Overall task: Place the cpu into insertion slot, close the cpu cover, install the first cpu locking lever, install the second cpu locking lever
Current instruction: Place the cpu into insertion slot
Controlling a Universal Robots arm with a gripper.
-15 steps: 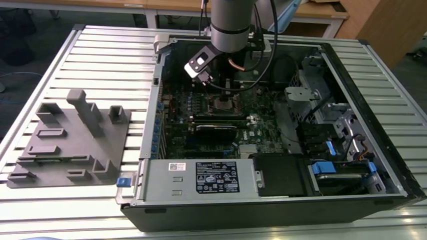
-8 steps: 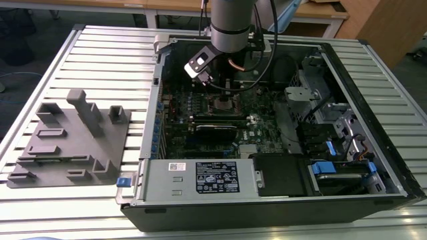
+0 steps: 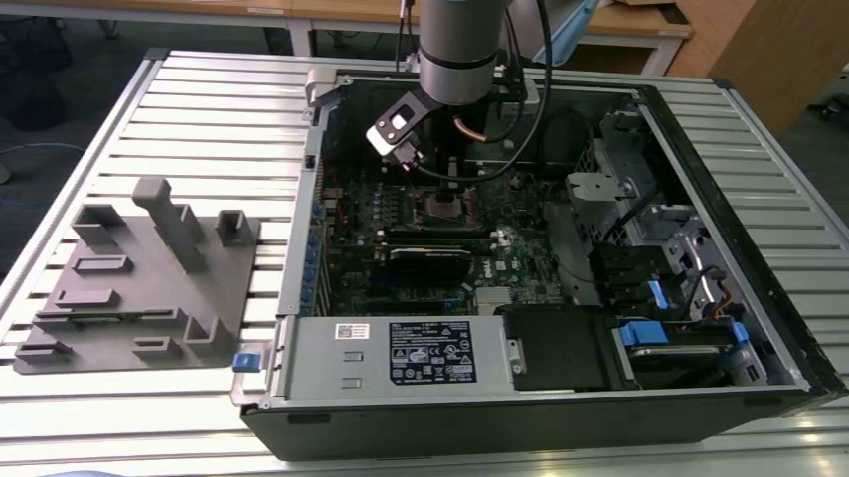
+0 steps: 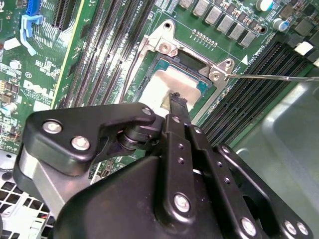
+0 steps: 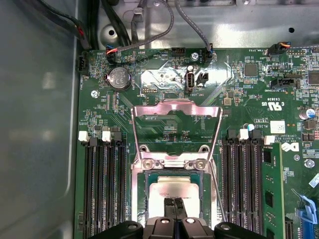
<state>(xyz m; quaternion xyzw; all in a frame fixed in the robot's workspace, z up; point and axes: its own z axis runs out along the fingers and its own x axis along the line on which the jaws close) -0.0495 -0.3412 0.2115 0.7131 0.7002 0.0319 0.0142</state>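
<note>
The black metal gripper (image 5: pixel 174 204) has its two thin fingers pressed together, with nothing between them. In both wrist views the tips sit right over the middle of the cpu (image 5: pixel 169 191), a small flat square chip with a dull silver-grey top. I cannot tell if the tips touch it or hang just above it.

The cpu lies inside the insertion slot (image 5: pixel 138 179), the square socket with a shiny metal rim. It looks flat and lined up with the rim, and a thin green edge shows around it. So I think the chip is in its place, and the job now is to make sure it sits right.

To do this well, the chip should lie flat, with no corner sticking up. The gripper should press softly or not at all, since a hard push could hurt the slot under it. It should not drag the chip sideways.

The cpu cover (image 5: pixel 174 106), a thin silvery frame with a cut-out middle, is flipped open, away from the slot and joined to it at one side. A thin silver wire locking lever (image 5: pixel 217 194) stands loose beside the slot, next to the long black memory slots (image 5: pixel 244 189). All this sits on the green circuit board (image 5: pixel 239 94) in the open black computer case (image 3: pixel 531 427).
</note>
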